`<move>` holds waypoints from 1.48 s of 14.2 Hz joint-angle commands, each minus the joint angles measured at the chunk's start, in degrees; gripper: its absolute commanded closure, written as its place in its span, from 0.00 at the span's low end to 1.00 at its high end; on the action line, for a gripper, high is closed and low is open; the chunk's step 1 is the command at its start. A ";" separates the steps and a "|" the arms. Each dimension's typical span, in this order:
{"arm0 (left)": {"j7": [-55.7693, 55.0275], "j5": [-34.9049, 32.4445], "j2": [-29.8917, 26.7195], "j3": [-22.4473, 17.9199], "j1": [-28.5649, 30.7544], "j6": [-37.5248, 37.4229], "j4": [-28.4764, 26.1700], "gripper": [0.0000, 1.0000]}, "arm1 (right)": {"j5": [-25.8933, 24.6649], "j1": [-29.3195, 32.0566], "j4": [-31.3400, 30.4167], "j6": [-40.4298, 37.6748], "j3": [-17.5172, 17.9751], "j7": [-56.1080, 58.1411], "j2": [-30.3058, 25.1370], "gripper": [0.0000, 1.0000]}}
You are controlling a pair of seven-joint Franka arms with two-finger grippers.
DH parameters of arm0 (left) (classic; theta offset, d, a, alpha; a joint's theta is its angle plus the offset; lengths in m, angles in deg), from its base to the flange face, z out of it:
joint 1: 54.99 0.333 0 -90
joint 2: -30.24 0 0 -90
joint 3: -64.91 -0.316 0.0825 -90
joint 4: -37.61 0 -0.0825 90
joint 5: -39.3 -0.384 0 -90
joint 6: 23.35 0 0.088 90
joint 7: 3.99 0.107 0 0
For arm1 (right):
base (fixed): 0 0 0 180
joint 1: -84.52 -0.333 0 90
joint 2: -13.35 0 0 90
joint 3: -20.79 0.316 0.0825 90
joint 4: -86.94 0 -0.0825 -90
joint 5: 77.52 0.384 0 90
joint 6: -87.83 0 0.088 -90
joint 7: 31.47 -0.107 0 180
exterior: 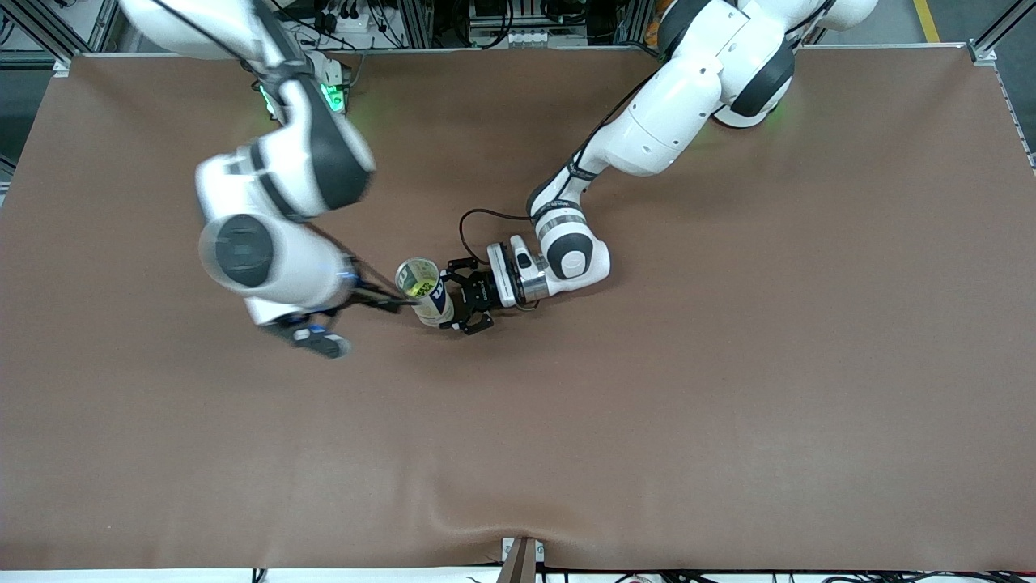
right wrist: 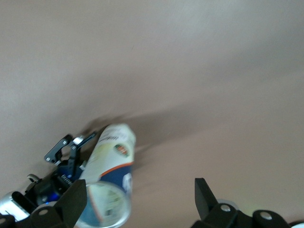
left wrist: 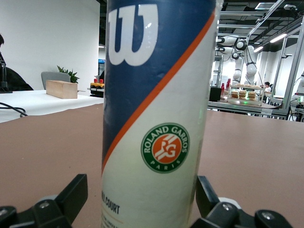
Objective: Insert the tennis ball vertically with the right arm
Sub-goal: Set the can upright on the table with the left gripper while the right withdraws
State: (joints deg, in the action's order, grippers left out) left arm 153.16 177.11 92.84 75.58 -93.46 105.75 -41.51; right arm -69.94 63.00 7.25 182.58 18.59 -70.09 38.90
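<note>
From the front, the tennis ball can (exterior: 425,290) stands upright mid-desk (exterior: 728,389), mouth open, yellow-green showing inside. The left tool (exterior: 468,293) sits beside it, black claws spread either side of the can and not pinching. The right tool (exterior: 394,304) hangs at the can's rim, thin fingers apart, carrying nothing. Left wrist view: the can (left wrist: 156,118) fills the frame, a blue, white and orange Wilson label with a Roland Garros badge, between parted fingers (left wrist: 71,194). Right wrist view: the can (right wrist: 110,178), blurred, with the left tool (right wrist: 71,152) beside it.
</note>
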 commanded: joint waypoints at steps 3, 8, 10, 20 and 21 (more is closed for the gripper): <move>5.54 1.76 -8.44 0.84 1.81 0.45 -11.55 0.00 | 0.42 8.50 -1.51 -3.68 0.79 12.15 -4.80 0.00; 5.62 1.59 -17.85 0.84 3.39 0.45 -23.95 0.00 | -0.29 14.47 -6.70 -3.51 0.70 22.08 -12.09 0.00; 5.02 -2.51 -23.02 0.84 6.37 0.45 -29.83 0.00 | -0.29 17.37 -9.59 -3.51 0.70 29.27 -16.04 0.00; -18.26 -49.86 -34.56 1.11 29.56 -9.72 -38.48 0.00 | -6.88 21.69 -6.54 -12.37 1.23 39.94 -25.46 0.00; -20.11 -54.53 -34.74 1.11 32.29 -12.53 -38.30 0.00 | -7.31 21.69 -6.18 -12.74 1.23 40.11 -25.46 0.00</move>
State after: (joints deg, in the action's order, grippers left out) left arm 136.31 130.09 59.70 75.94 -66.33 97.83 -78.92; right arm -76.17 82.90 -0.40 171.67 18.44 -31.07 13.94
